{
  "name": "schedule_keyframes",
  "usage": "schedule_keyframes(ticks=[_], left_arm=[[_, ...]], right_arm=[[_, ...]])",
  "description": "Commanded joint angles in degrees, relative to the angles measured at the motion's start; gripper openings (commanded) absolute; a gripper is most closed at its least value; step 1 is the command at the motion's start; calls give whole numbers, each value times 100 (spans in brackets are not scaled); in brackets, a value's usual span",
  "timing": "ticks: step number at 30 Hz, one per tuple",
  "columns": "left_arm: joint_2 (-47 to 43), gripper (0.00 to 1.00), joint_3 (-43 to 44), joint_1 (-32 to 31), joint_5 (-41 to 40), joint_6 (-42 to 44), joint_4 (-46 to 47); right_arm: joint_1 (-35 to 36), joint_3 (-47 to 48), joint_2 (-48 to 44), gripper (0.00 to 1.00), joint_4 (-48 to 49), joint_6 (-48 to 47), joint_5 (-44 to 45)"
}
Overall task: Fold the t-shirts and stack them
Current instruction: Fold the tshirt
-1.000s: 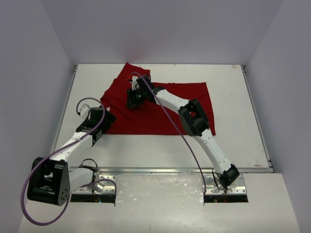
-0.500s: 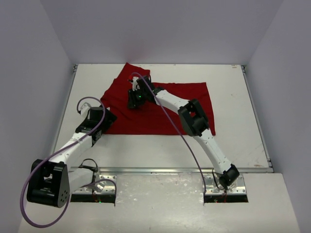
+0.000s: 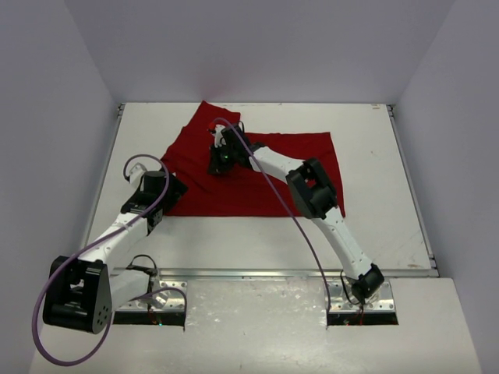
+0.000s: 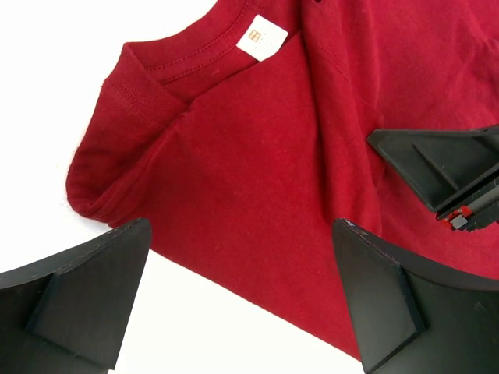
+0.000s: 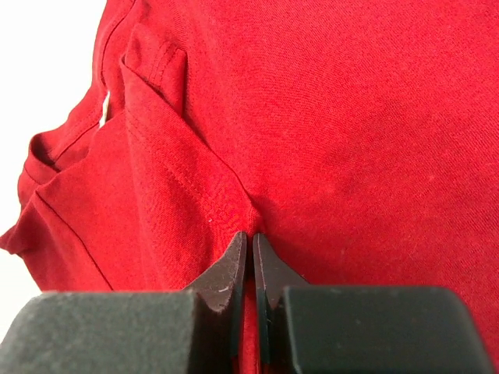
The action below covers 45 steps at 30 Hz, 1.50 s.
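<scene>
A plain deep-red short-sleeved cloth t-shirt (image 3: 273, 183) lies spread on the flat white worktop (image 3: 374, 156), reaching from the far-left part towards the middle. Its near edge runs straight, while its far-left part is rumpled and folded over itself.

The right claw (image 3: 220, 161) is down on the t-shirt's left-centre area, the arm stretched across the cloth to reach it. In the right wrist view, the right claw (image 5: 249, 238) has its 2 black fingers clenched almost together, with a raised ridge of the t-shirt (image 5: 351, 117) running into the tips, so it is grasping a pinch of the cloth. Creases fan out from that pinch.

The left claw (image 3: 173, 192) sits at the t-shirt's near-left corner. In the left wrist view, the left claw (image 4: 242, 226) is released, its 2 fingers spread wide above the t-shirt (image 4: 273, 156); whether they touch the cloth cannot be told. That view also shows the ribbed neckband (image 4: 179, 66) turned over, with a small white square label (image 4: 263, 37) sewn inside it. A black finger of the right claw (image 4: 444, 167) presses on the cloth at the right.
</scene>
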Motion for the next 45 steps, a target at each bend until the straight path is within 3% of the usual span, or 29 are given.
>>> schedule_keyframes(ticks=[1, 11, 13, 16, 29, 45], left_arm=[[-18, 100, -43, 19, -7, 89, 301], [667, 100, -43, 11, 116, -306, 1416], [859, 100, -52, 11, 64, -367, 1549], [1115, 100, 1, 11, -33, -490, 1541], [1370, 100, 44, 11, -156, -587, 1533], [1485, 100, -61, 11, -323, -754, 1374]], right_arm=[[41, -126, -551, 5, 317, 28, -44], [50, -873, -947, 13, 1056, 169, -141], [59, -795, -903, 10, 1012, 169, -141], [59, -741, -824, 1, 977, 160, -142], [59, -1268, -1193, 1, 1389, 134, 562], [-11, -1268, -1237, 1, 1302, 2, 1168]])
